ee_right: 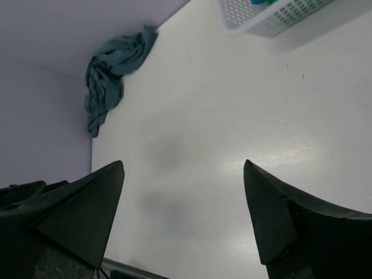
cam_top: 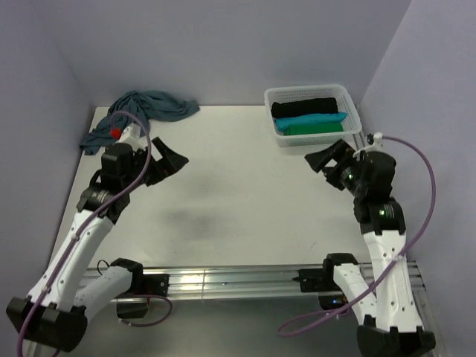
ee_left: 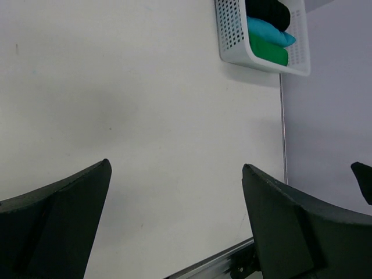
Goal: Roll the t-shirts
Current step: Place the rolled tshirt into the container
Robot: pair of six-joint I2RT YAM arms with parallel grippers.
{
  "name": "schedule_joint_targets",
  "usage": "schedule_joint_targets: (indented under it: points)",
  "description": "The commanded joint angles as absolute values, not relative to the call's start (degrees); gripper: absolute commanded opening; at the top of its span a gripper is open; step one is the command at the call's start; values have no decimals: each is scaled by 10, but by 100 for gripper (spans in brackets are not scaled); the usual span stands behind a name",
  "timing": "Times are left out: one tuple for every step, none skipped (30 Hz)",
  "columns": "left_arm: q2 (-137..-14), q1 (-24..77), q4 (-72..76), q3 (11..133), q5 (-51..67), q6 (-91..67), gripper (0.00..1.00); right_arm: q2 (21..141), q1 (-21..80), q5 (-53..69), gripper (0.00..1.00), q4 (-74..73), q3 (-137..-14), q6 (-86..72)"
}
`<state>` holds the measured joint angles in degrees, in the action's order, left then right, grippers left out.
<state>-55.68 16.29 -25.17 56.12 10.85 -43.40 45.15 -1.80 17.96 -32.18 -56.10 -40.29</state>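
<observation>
The dusty-blue t-shirt (cam_top: pixel 149 106) lies crumpled in a loose, wrinkled heap at the upper left of the top view, pushed against the back wall and trailing down the left edge of the table (cam_top: pixel 238 201). The left gripper (cam_top: pixel 167 165) hangs just below and right of that heap, apart from the cloth, its two dark wedge-shaped fingers spread wide with only bare tabletop between them. The right gripper (cam_top: pixel 329 163) sits at the right of the frame, just below the basket (cam_top: pixel 351 108) and well apart from the crumpled shirt; its jaws are likewise released and wide, gripping nothing

In the upper right of the top view, the basket is white plastic with perforated mesh walls and a rounded rim. It holds three tight rolls lying side by side: the black t-shirt (cam_top: pixel 303 108) farthest back, the turquoise t-shirt (cam_top: pixel 316 119) in the middle, and the green t-shirt (cam_top: pixel 312 129) nearest. The rolls look soft and smooth, each a stubby cylinder. The tabletop is matte and off-white, with faint grey smudges near its middle
</observation>
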Motion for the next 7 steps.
schedule_joint_targets:
  points:
    - [-494,161,-254,518,80,-444,99,395,-15,186,92,-301,-497,-351]
    - [-475,161,-257,512,77,-446,99,382,-13,184,92,-308,-492,-345]
    - [-467,161,-265,502,70,-451,99,369,-11,181,92,-319,-490,-330]
    - [-461,161,-268,497,69,-453,100,364,-7,178,92,-340,-490,-324]
    - [-449,161,-272,490,69,-457,99,358,-3,173,92,-349,-487,-323]
    - [-445,161,-277,479,69,-465,99,345,-3,169,93,-353,-484,-325]
    - [-440,161,-280,473,66,-471,99,338,-3,161,95,-366,-483,-329]
